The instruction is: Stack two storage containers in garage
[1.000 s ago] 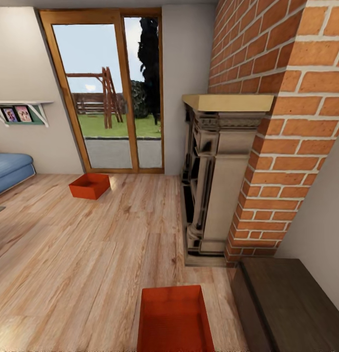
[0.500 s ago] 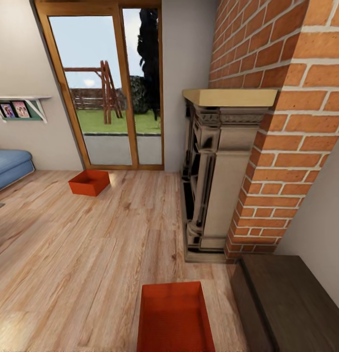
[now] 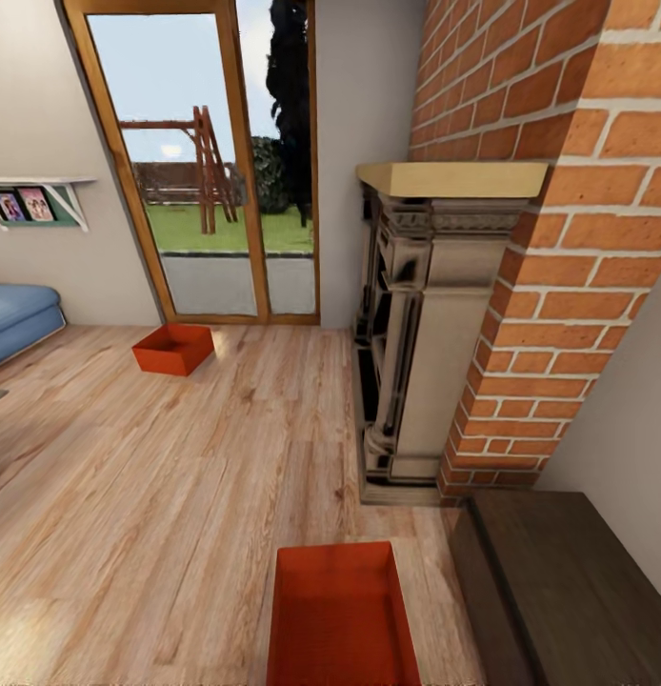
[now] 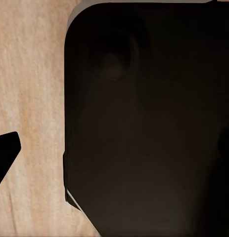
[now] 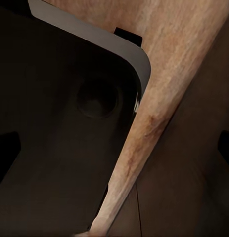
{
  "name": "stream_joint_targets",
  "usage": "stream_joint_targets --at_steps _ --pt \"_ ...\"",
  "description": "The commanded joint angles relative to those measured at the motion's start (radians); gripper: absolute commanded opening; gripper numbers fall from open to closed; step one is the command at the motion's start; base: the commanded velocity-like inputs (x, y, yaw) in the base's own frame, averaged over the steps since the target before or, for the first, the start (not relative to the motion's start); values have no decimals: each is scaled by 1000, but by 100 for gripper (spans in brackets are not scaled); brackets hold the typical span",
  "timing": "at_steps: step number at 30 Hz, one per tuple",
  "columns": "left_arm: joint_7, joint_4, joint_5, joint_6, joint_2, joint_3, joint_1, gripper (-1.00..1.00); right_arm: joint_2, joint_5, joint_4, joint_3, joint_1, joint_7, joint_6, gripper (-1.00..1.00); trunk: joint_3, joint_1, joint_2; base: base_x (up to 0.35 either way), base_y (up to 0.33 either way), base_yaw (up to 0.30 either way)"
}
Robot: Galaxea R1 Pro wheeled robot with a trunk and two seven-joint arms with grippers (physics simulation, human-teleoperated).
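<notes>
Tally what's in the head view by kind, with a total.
Containers: 2, near and far
Sofa: 1
Fireplace: 1
Glass doors: 1
Shelf: 1
Dark bench: 1
Total: 7

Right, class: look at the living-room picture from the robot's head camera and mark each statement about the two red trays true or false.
1. Both trays sit on the wood floor. True.
2. The far tray lies near the glass doors. True.
3. The near tray is stacked on the other. False: they lie well apart.
4. The near tray holds a book. False: it is empty.
5. The fireplace is brick-framed. True.
</notes>
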Motion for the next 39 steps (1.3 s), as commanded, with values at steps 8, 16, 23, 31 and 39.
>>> stream_joint_targets --at_steps 8,16,23,31,39 --pt "1 1 6 -3 0 1 0 100 0 -11 3 7 -1 6 -6 100 -14 0 0 0 0 0" --pt "1 1 6 -3 0 1 0 100 0 -11 3 7 -1 6 -6 100 -26 0 0 0 0 0" --pt "1 1 6 -3 0 1 0 100 0 -11 3 6 -1 6 -6 100 -38 0 0 0 0 0" --pt "2 1 6 -3 0 1 0 100 0 -11 3 6 -1 6 -6 100 -50 0 0 0 0 0" --pt "2 1 6 -3 0 1 0 100 0 -11 3 6 -1 6 -6 100 -63 0 0 0 0 0"
